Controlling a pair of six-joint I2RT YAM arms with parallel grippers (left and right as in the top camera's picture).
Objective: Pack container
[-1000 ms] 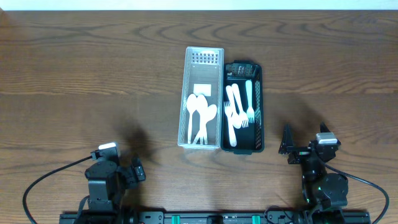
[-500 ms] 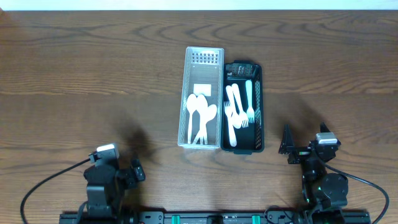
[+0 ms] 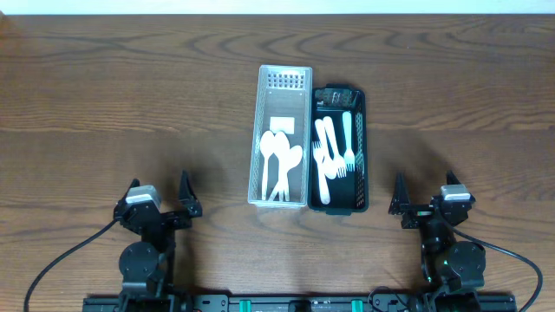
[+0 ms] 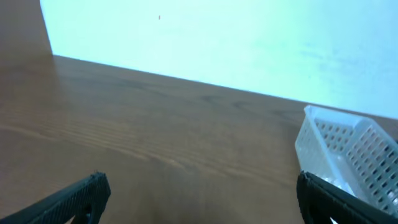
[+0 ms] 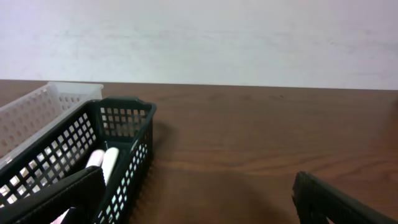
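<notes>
— What's on the surface [image 3: 121,104], item by item?

— Baskets, two. One white basket [image 3: 284,80], perforated plastic. One dark basket [image 3: 363,156], touching the white basket's right long side.

— Contents?

— Plastic spoons [image 3: 278,163], white, three or four, overlapping in the white basket's half nearer the arms. Plastic forks [image 3: 335,161], white, roughly five pieces in the dark basket alongside. They're heaped, so I can't swear every one is a fork. One dark object [image 3: 336,94] at that basket's far end, not identifiable.

— Handling?

— I'd reckon all the cutlery is light, stiff, smooth and apt to slide. Best nipped across the thin handle, one piece at a time. The baskets look light and rigid, so take them by a rim wall.

— Pincers?

— Two. Left pincer [image 3: 158,187], well off to the left of the white basket on the arms' side, fingers wide apart, nothing between them. Right pincer [image 3: 424,186], off to the right beyond the dark basket, likewise spread and empty.
</notes>
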